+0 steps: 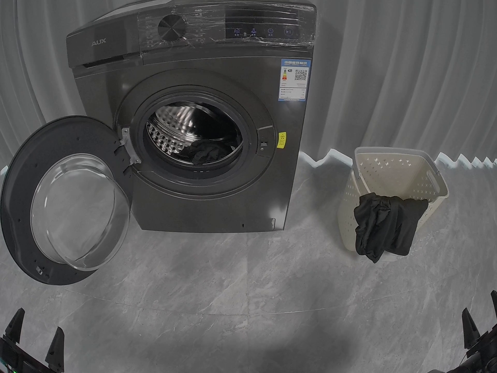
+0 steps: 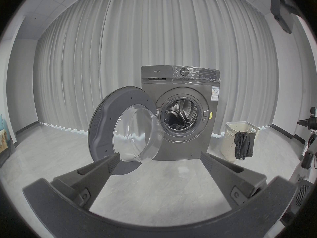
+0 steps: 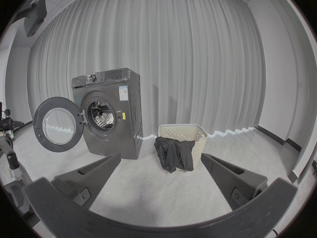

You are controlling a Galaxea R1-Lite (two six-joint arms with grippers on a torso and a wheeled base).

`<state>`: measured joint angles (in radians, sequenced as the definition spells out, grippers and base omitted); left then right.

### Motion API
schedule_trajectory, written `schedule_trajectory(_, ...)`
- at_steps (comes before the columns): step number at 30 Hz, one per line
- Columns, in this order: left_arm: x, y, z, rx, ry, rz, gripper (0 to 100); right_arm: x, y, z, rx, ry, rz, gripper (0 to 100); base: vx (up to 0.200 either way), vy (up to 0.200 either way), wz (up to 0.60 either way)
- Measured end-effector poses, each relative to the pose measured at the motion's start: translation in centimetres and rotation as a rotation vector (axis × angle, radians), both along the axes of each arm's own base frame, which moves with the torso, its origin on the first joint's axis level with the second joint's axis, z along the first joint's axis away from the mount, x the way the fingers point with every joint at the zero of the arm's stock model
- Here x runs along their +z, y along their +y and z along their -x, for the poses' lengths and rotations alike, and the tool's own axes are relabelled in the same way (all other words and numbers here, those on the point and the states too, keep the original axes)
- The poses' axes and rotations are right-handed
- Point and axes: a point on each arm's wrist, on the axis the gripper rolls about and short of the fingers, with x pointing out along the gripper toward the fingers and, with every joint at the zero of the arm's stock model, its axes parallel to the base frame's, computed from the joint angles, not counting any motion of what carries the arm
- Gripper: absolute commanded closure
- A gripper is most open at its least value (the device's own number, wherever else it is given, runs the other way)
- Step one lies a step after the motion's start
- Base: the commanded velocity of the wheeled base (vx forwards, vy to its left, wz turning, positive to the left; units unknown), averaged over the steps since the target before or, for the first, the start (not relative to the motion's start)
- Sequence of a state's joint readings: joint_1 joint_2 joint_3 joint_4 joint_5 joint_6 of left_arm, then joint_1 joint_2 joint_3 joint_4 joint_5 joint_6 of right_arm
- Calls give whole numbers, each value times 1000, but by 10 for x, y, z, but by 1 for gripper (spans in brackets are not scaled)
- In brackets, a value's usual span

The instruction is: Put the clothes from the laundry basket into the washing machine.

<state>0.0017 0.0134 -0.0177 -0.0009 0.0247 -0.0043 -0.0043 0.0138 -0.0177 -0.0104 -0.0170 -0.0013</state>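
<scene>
Clothes [image 1: 385,224]: one dark garment hangs over the near rim of the laundry basket [image 1: 401,157], at the middle right of the head view. Most of it spills down the outside wall, its lowest fold close to the floor [image 1: 248,296]. It is the only garment I can make out in the pale, perforated basket. A second dark piece [image 1: 207,151] already lies at the bottom of the drum [image 1: 178,123] of the washing machine [image 1: 217,208], which fills the upper left and centre. Its door [image 1: 28,192] is swung fully open at the middle left.

The right gripper [image 3: 160,156] and the left gripper [image 2: 159,156] sit low at the bottom corners, well apart from basket and machine, jaws spread wide and holding nothing.

The step in hand looks like fetching the draped garment, probably with the right arm. Pinching the bunched fabric at the rim and lifting straight up should stop the light basket tipping or dragging.
</scene>
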Motion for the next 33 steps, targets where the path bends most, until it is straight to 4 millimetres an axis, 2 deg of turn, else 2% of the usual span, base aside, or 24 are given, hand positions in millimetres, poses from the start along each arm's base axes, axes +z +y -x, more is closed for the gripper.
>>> schedule_trajectory(33,0,0,0,1,0,1,0,0,0,0,1,1,0,0,0,-200,0)
